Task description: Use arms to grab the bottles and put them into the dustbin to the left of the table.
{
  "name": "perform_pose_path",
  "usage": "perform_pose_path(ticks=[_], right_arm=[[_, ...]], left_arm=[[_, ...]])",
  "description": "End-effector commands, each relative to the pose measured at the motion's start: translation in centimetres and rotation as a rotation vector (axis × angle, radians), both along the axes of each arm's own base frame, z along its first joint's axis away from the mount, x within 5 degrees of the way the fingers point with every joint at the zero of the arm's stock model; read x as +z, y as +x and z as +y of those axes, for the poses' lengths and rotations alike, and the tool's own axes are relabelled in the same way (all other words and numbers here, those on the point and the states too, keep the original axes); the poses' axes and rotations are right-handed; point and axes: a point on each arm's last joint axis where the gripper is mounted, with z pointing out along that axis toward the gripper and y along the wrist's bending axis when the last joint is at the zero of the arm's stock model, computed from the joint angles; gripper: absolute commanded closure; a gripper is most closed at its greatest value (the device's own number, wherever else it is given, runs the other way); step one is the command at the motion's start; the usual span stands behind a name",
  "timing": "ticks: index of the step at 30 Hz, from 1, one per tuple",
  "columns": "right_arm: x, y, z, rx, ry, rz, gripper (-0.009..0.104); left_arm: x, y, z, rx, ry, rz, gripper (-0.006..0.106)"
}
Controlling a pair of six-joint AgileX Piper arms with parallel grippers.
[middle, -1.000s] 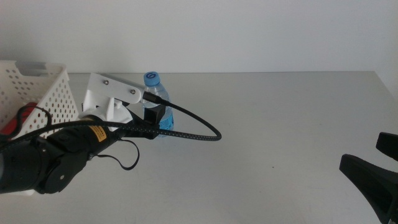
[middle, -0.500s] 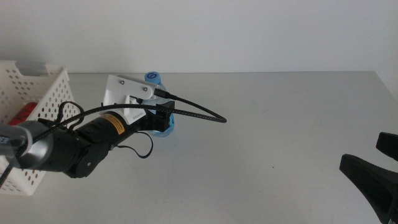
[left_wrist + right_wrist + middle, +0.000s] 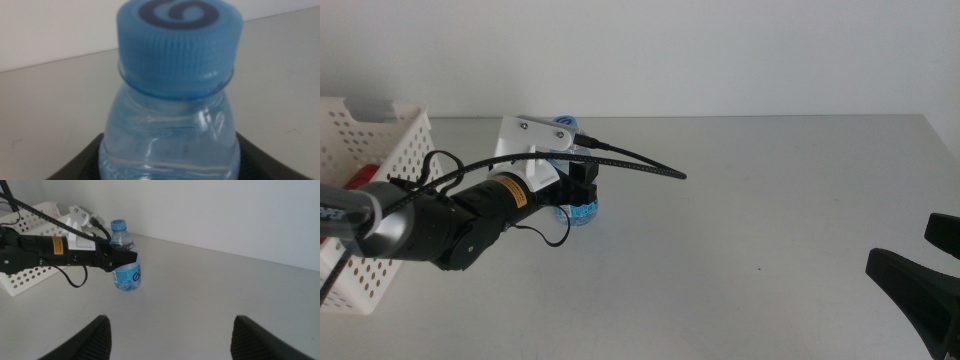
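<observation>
1. Nearest the camera, the right gripper (image 3: 920, 285) waits well above the table's near right edge; in its own wrist view the jaws stand wide apart with nothing between them.
2. The table (image 3: 770, 200) lies bare across the middle ground, between the waiting arm and the working one.
3. Farther back and to the left, I have the left gripper (image 3: 578, 190) at the water bottle (image 3: 576, 205). The right wrist view shows the left gripper's dark jaws closed on the bottle's body just above the label (image 3: 129, 275); the left wrist view shows the blue cap (image 3: 180, 42) filling the frame above the jaw base.
4. The bottle's base appears at or barely above the tabletop; I cannot tell whether it has lifted.
5. At the far left stands the dustbin (image 3: 390, 160), with something red (image 3: 360, 178) visible inside it.
6. Risk, as I judge it: the bottle is thin, smooth and rounded, so it could slip or rotate in the jaws during the swing left. A low carry could knock it against the dustbin's rim, and the trailing black cable (image 3: 630, 165) could snag there.
</observation>
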Motion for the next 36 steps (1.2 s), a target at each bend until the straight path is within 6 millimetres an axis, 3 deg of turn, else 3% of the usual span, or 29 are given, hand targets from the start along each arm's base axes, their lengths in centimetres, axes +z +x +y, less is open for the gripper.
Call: perform_pose_path(ticks=[1, 2, 8, 14, 19, 22, 29, 32, 36], right_arm=[[1.5, 0.1, 0.0, -0.007, 0.034, -0.093, 0.034], [1.5, 0.1, 0.0, -0.007, 0.034, -0.093, 0.034], [1.5, 0.1, 0.0, -0.007, 0.034, -0.093, 0.034], [1.5, 0.1, 0.0, -0.007, 0.034, -0.093, 0.034], [1.5, 0.2, 0.0, -0.007, 0.034, -0.093, 0.034], [1.5, 0.2, 0.0, -0.007, 0.034, -0.093, 0.034], [1.5, 0.2, 0.0, -0.007, 0.034, -0.093, 0.034], [1.5, 0.2, 0.0, -0.007, 0.034, -0.093, 0.034], [1.5, 0.2, 0.0, -0.007, 0.034, -0.093, 0.034]], left_arm=[[4.8, 0.1, 0.3, 0.047, -0.089, -0.090, 0.096], [5.2, 0.1, 0.4, 0.059, -0.078, -0.065, 0.101], [10.7, 0.1, 0.8, 0.076, 0.069, -0.001, 0.102], [16.5, 0.5, 3.2, 0.222, 0.166, 0.156, 0.102], [21.5, -0.4, 4.8, 0.097, 0.388, 0.247, 0.102], [23.4, -0.9, 6.8, 0.061, 0.392, 0.321, 0.102], [26.9, -2.0, 12.8, 0.105, 0.394, 0.376, 0.102], [27.0, -2.5, 15.8, 0.176, 0.394, 0.412, 0.102], [25.7, -2.6, 19.8, 0.266, 0.362, 0.509, 0.102]])
